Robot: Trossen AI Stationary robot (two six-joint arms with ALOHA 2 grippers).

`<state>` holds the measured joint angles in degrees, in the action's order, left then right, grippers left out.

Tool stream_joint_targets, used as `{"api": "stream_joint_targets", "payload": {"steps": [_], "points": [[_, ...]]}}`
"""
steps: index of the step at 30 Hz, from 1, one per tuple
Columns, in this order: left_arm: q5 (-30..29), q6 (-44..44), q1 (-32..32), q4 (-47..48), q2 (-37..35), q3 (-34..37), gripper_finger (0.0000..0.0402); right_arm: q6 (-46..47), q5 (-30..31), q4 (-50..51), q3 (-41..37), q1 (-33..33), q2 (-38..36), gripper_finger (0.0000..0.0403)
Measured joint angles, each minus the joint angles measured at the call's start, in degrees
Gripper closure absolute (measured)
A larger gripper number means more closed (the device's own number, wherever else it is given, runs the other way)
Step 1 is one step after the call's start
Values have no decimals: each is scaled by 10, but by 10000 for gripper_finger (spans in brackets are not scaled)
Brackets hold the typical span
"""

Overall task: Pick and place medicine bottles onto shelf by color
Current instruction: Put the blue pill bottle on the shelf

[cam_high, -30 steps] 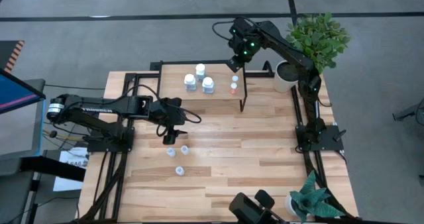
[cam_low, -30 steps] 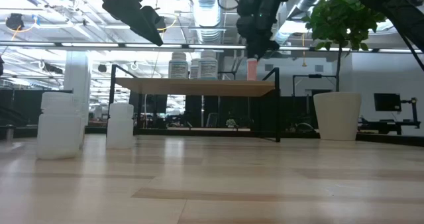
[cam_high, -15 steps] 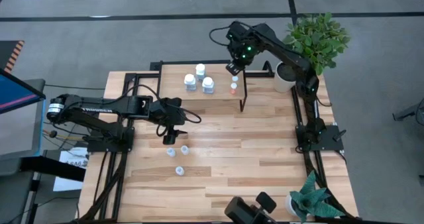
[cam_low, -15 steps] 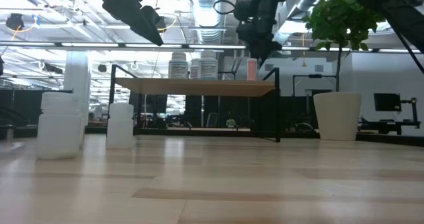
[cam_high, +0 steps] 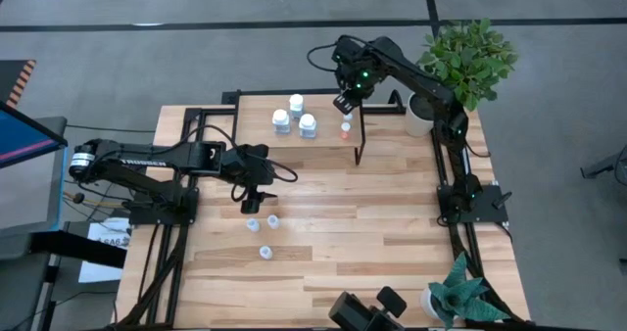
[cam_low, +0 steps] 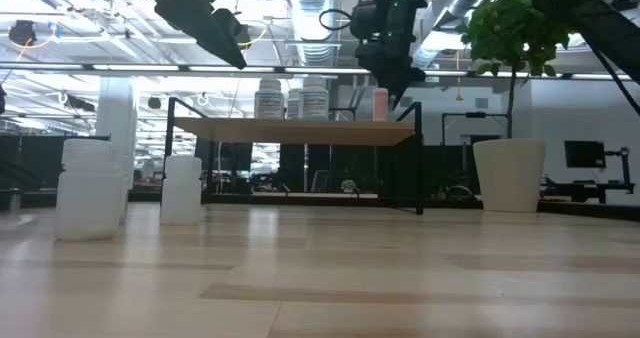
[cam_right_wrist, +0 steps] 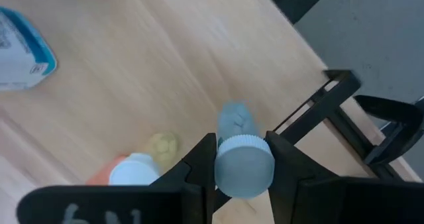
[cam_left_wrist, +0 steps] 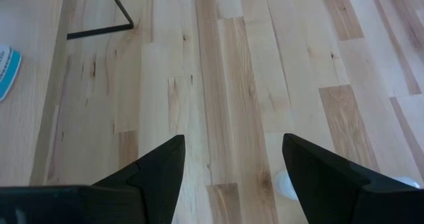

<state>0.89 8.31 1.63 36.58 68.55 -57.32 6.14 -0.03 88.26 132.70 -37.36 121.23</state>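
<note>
The shelf (cam_high: 257, 111) stands at the table's far side. It carries three white bottles (cam_high: 297, 103), (cam_high: 282, 121), (cam_high: 308, 125) and an orange bottle (cam_high: 345, 129) near its right end. My right gripper (cam_high: 343, 102) is over that right end, just beyond the orange bottle (cam_right_wrist: 129, 172), and is part open around a small pale-blue bottle (cam_right_wrist: 238, 144). My left gripper (cam_high: 252, 206) hangs open and empty over the table's left middle. It is just above three small pale bottles standing on the table (cam_high: 252, 223), (cam_high: 271, 219), (cam_high: 265, 252). My right gripper has the pale-blue bottle's ribbed white cap (cam_right_wrist: 245, 163) between its two parted fingers, which come from above and point down. The bottle stands upright below the fingers, over the shelf top (cam_right_wrist: 132, 65) near its edge. Whether its base touches the shelf I cannot tell.
A white pot with a green plant (cam_high: 423, 116) stands just right of the shelf. A second potted plant (cam_high: 446, 300) is at the near right corner. The three table bottles show large at the left of the low view (cam_low: 90, 190). Bare planks fill the table's middle and right.
My right gripper has moved a little down over the shelf's right end, near the orange bottle, which stays where it was. My left arm has kept still.
</note>
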Motion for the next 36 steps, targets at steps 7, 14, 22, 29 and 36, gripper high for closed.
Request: {"api": "stream_joint_targets", "payload": {"steps": [7, 14, 22, 29, 36], "points": [[0, -1, 0, 0, 0, 0, 160, -1, -1, -4, 0, 2, 0, 300], [0, 3, 0, 1, 0, 0, 160, -9, -2, 0, -16, 6, -1, 300], [0, 0, 0, 1, 0, 0, 160, -6, -2, -6, -20, 8, 0, 299], [0, 0, 0, 5, 0, 0, 160, -7, -2, -10, -20, 10, 0, 245], [0, 0, 0, 7, 0, 0, 160, -6, -2, -13, -20, 10, 0, 193]]}}
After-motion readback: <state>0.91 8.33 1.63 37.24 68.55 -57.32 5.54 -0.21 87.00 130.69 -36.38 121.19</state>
